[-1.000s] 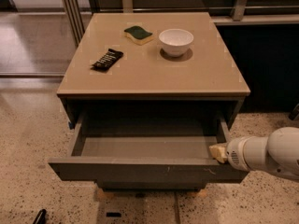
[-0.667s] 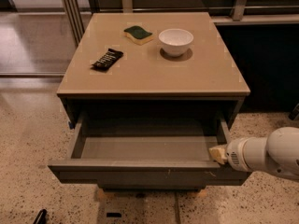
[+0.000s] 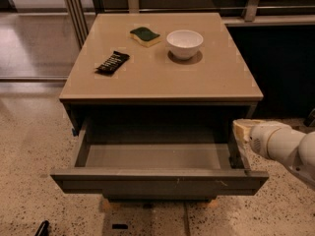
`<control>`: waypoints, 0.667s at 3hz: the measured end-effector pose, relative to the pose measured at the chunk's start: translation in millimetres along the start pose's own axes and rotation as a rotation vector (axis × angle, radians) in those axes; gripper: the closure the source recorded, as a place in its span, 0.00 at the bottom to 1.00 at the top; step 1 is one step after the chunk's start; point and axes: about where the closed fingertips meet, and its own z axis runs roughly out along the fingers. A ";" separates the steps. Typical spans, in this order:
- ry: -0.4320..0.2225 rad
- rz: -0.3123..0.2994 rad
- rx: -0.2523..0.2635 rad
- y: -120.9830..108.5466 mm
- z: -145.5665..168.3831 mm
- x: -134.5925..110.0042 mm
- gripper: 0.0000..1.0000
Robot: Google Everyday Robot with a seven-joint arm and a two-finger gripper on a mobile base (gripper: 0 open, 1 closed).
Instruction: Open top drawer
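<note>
The top drawer (image 3: 157,183) stands pulled well out from under the tan cabinet top (image 3: 162,82). Its dark grey flat front faces me, with small whitish scratches right of centre. Its grey box interior (image 3: 152,154) looks empty. My gripper (image 3: 242,131), cream-tipped on a white arm, is at the right, beside the drawer's right side wall and a little above it. It sits behind the front panel's right end. I cannot tell whether it touches the drawer.
On the cabinet top lie a white bowl (image 3: 184,43), a green and yellow sponge (image 3: 145,36) and a black snack bar (image 3: 112,63). A metal post (image 3: 74,14) stands at the back left. A dark panel (image 3: 280,68) is on the right. A small black object (image 3: 42,227) lies on the speckled floor.
My gripper has moved up and slightly right, away from the drawer's front right corner. The drawer stays pulled out about as far as before.
</note>
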 end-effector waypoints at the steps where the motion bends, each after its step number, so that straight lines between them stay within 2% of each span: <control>1: -0.124 -0.035 0.080 -22.0 -17.9 -35.7 1.00; 2: -0.157 -0.024 0.085 -14.4 -34.0 -43.4 0.74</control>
